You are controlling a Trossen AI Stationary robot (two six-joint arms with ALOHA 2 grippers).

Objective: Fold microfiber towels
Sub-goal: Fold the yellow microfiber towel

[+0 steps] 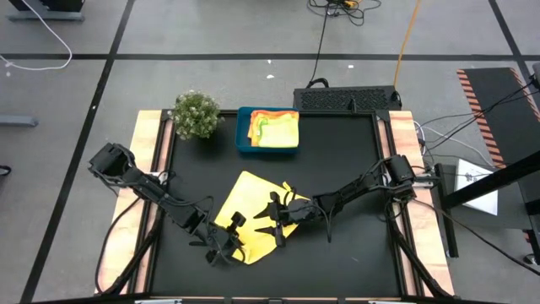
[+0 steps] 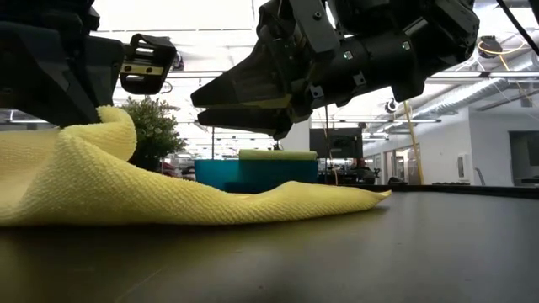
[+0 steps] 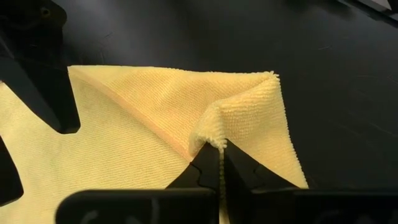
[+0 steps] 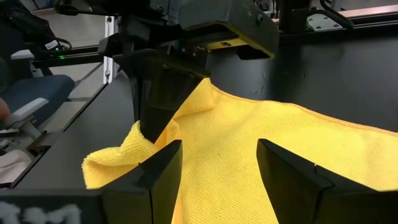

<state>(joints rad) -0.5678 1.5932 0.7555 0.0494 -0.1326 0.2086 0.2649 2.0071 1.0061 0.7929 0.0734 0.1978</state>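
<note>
High view shows you a yellow towel (image 1: 250, 213) lying spread on the black table (image 1: 346, 160), low and left of the frame's centre, with both arms reaching in over it. Your left claw (image 1: 229, 250) sits at the towel's lower edge, and in the left wrist view it (image 3: 219, 163) is pressed together, pinching a raised corner of the cloth, which stands up in a small peak above the flat part. Your right claw (image 1: 274, 218) hangs over the towel's right side; the right wrist view shows its fingers (image 4: 287, 171) spread wide, just above the yellow fabric and holding nothing. Near the top centre of the high view you can see a blue tray (image 1: 245, 142) with folded towels (image 1: 275, 130) stacked inside, and a small green plant (image 1: 195, 114) just left of it.
</note>
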